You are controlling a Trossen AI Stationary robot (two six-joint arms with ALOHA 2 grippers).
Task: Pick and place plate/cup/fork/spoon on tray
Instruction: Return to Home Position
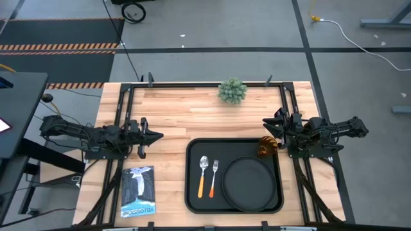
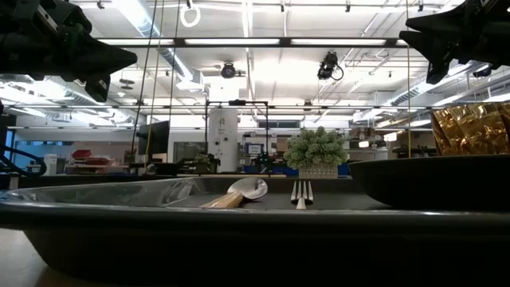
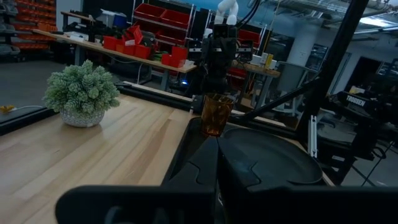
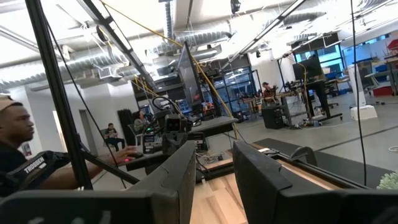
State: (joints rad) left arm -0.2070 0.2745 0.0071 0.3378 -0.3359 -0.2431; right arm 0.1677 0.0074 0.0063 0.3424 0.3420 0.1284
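Note:
The black tray [image 1: 187, 173] lies on the table's near right part. On it the round black plate [image 1: 249, 184] takes the right side. The spoon [image 1: 203, 173] and the fork [image 1: 214, 174] lie side by side to the plate's left, handles toward the near edge. The amber cup [image 1: 268, 147] stands upright in the tray's far right corner, also shown in the low view [image 2: 472, 127] and the left wrist view [image 3: 216, 115]. My right gripper [image 1: 266, 128] is open and empty, raised just beyond the cup's far side. My left gripper [image 1: 157, 136] is shut and empty, left of the tray.
A small potted plant [image 1: 232, 90] stands at the table's far edge. A booklet [image 1: 138, 191] lies at the near left. Bare wood lies between my left gripper and the tray. People sit in the room beyond [image 4: 15, 134].

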